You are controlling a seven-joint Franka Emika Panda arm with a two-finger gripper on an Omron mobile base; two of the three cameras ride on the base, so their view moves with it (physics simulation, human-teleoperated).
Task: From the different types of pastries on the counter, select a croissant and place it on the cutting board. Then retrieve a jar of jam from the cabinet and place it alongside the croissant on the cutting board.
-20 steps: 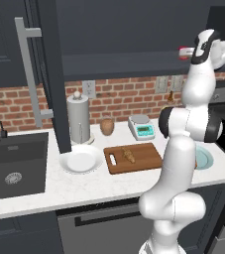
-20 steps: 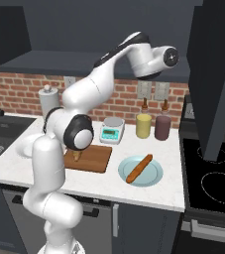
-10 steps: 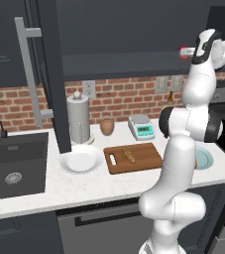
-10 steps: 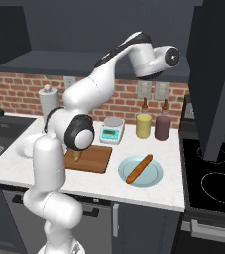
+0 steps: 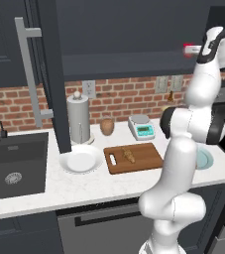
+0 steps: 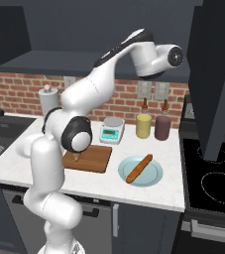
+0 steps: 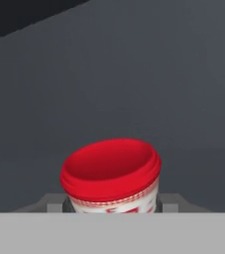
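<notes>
A jam jar [image 7: 111, 178] with a red lid and a white label sits between my gripper's [image 7: 112, 204] fingers, which are shut on its sides. It is held high up at the open dark cabinet. In the left base view the jar's red lid [image 5: 188, 49] pokes out of my raised hand above the cabinet's bottom edge. The croissant [image 5: 129, 156] lies on the wooden cutting board [image 5: 146, 158] on the counter far below. From the right, my arm half hides the croissant [image 6: 77, 158] on the board [image 6: 98, 159].
A white plate [image 5: 80, 161], a paper towel holder [image 5: 79, 119], a brown jar [image 5: 107, 125] and a scale [image 5: 141, 127] stand around the board. A blue plate [image 6: 152, 177] carries a long pastry [image 6: 139, 168]. Two jars [image 6: 143, 125] stand at the wall; the sink [image 5: 15, 158] is left, the stove [image 6: 213, 183] right.
</notes>
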